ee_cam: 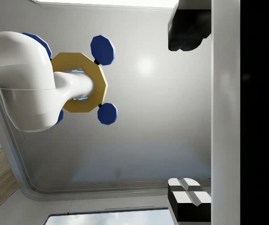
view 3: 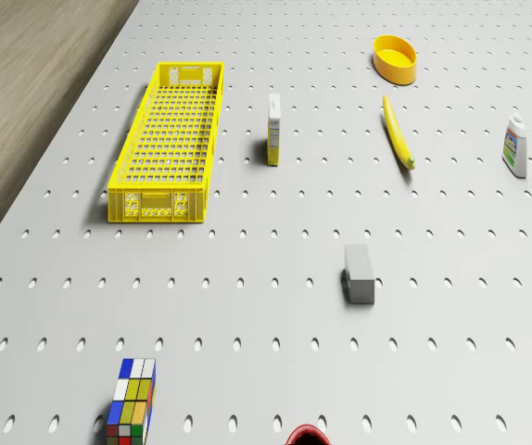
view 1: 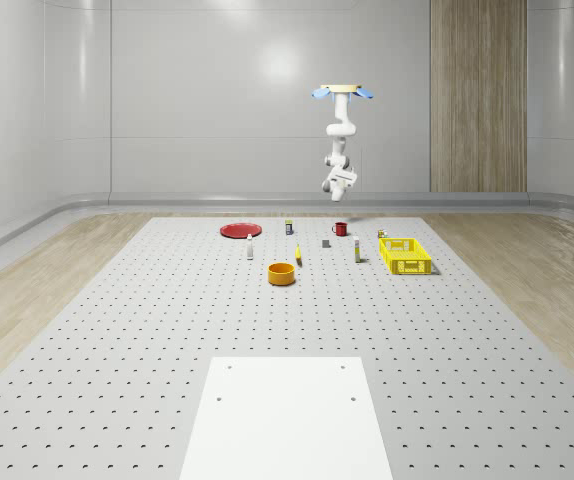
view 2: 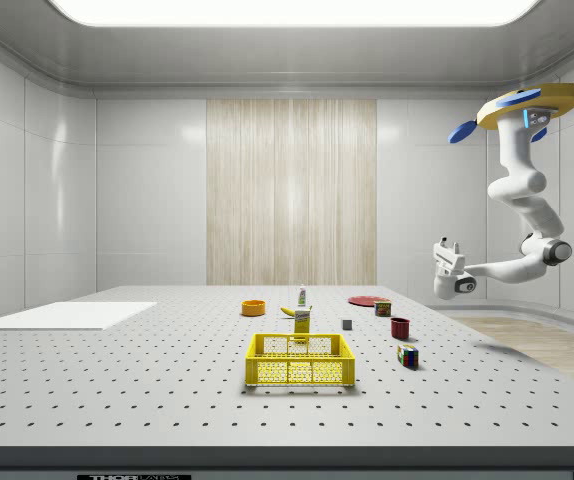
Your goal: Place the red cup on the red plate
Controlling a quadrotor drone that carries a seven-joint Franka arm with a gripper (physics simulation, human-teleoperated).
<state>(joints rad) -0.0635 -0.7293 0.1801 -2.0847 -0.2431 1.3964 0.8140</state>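
The small red cup (view 1: 340, 229) is seen standing on the perforated grey tabletop (view 1: 167, 330), below the end effector (view 1: 333, 185) and apart from it. The flat red plate (view 1: 239, 230) lies well off toward the whole-scene view's left. The end effector's fingers (ee_cam: 187, 30) are spread wide, with nothing held. The drone (view 1: 343, 92) is seen hovering high above the cup, the white arm (view 2: 522, 190) hanging beneath it

Perforated table (view 1: 167, 330) holds crate (view 1: 405, 255), bowl (view 1: 281, 273) (both yellow).
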